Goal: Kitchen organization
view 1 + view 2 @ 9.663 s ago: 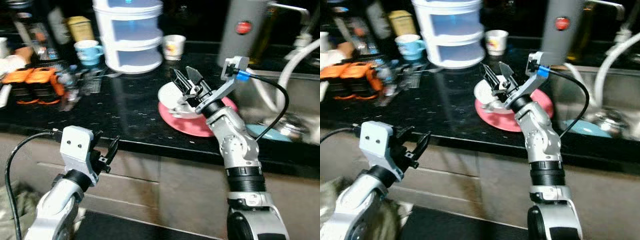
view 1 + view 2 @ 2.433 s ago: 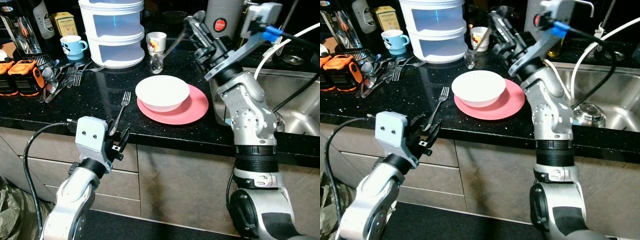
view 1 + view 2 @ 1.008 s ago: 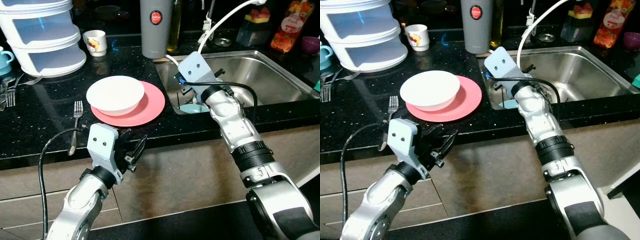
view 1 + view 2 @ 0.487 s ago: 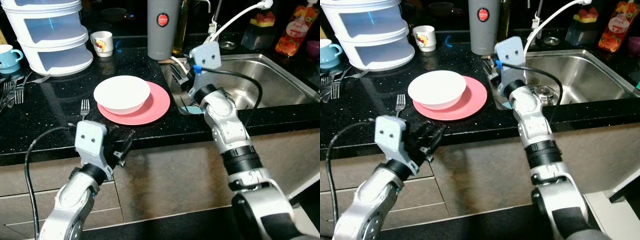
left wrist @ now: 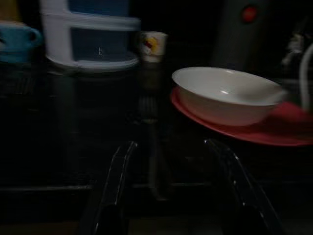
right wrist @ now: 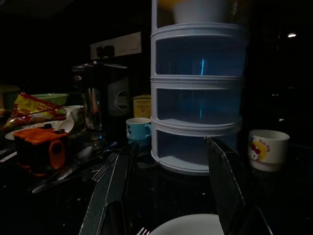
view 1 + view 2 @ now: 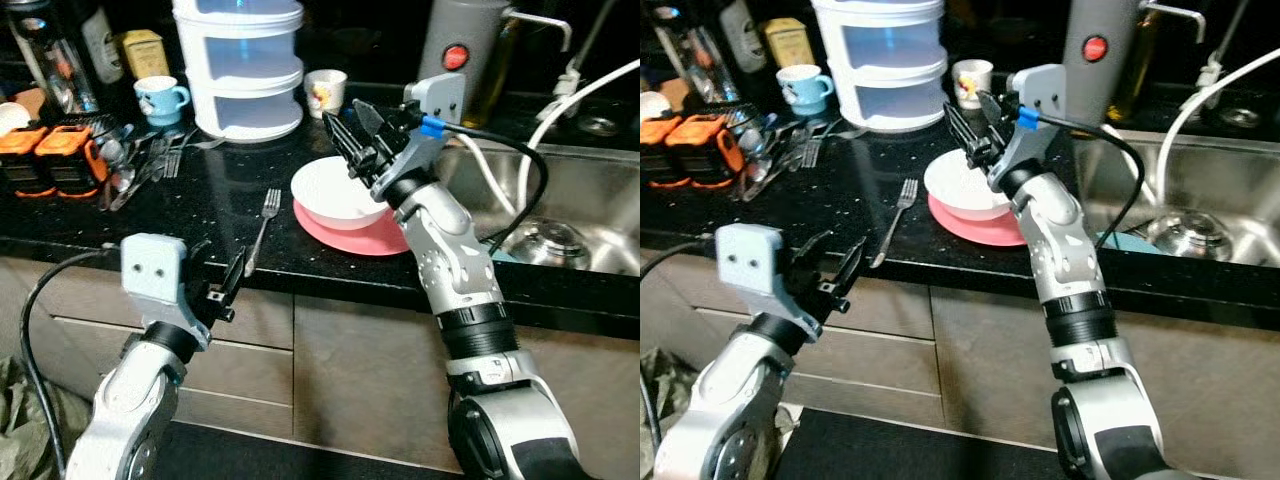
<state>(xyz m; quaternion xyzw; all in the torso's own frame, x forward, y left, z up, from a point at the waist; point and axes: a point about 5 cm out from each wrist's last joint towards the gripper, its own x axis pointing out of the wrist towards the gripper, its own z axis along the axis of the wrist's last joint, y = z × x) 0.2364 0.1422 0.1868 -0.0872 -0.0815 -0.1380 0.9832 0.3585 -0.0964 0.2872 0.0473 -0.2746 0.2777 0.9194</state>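
i'm looking down at a glossy black speckled countertop (image 7: 230,200) that mirrors what stands on it, with flat grey-brown cabinet fronts below its edge. at my far left two orange-and-black blocks (image 7: 48,158) sit by a heap of loose metal cutlery (image 7: 135,165), too jumbled for me to sort piece from piece. behind them stand a blue mug (image 7: 163,100) and a yellow box (image 7: 141,52). my left gripper (image 7: 222,283) hangs in front of the cabinets below the counter edge, its two black fingers spread apart and carrying nothing; its wrist view is dark, but the fork and bowl can be made out across the counter. a single steel fork (image 7: 262,230) lies on the counter, tines pointing away from me, just left of the plate. a tall white four-tier container (image 7: 240,70) with translucent bluish walls stands at the back, its top cut off, and a small white printed cup (image 7: 325,92) stands beside it. a round white bowl (image 7: 335,195) rests on a flat pink plate (image 7: 352,233). my right gripper (image 7: 356,143) hovers above the bowl's far rim, fingers wide, gripping nothing. further right a grey cylinder with a red dot (image 7: 455,45), then the stainless sink (image 7: 565,215), partly hidden by a white hose.
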